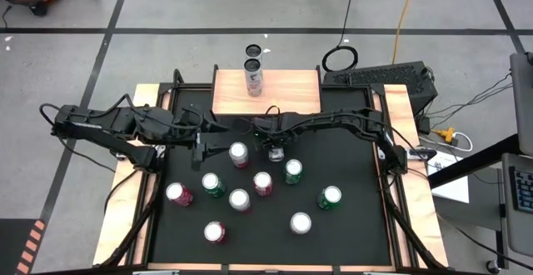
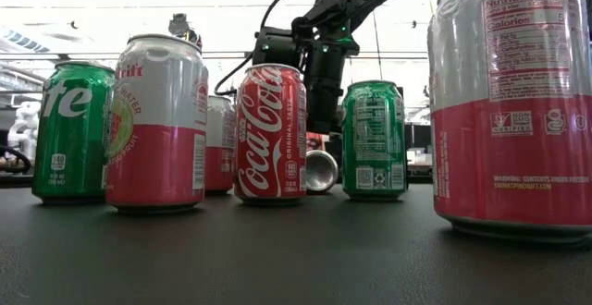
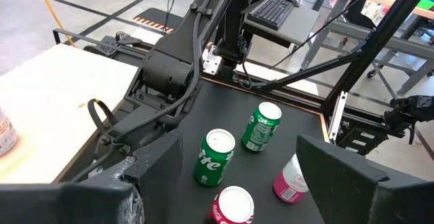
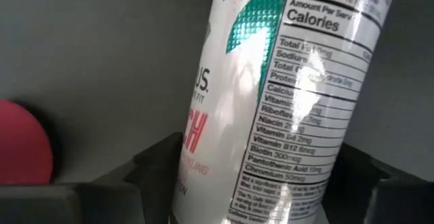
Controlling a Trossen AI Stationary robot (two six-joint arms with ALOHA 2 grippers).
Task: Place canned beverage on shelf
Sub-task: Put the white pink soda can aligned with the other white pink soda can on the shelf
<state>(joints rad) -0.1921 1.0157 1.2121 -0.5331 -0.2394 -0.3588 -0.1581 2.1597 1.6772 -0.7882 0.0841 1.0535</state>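
Note:
A white-and-teal can point(image 4: 285, 95) lies on its side on the black mat; its round end point(image 2: 321, 171) shows in the low view. My right gripper point(image 1: 276, 148) points down over it, shut on it, just in front of the shelf point(image 1: 291, 92). The shelf is a light-wood board at the table's far edge, with two tall cans point(image 1: 254, 77) standing on it. My left gripper point(image 3: 241, 166) hangs open above the mat's left part point(image 1: 200, 154), with nothing between its fingers. My right gripper has the lying can's curved wall point(image 4: 203, 136) between its two fingers, one finger point(image 4: 152, 166) on each side. The fingers come from above, pointing steeply down, and lie across the can. The can rests on its side on the mat.
Several upright cans stand on the mat close by: a red-and-white one point(image 1: 239, 152), a green one point(image 1: 294, 171), a red cola can point(image 1: 263, 183), others nearer the front point(image 1: 301, 222). A keyboard point(image 1: 379, 77) lies beyond the table's right side.

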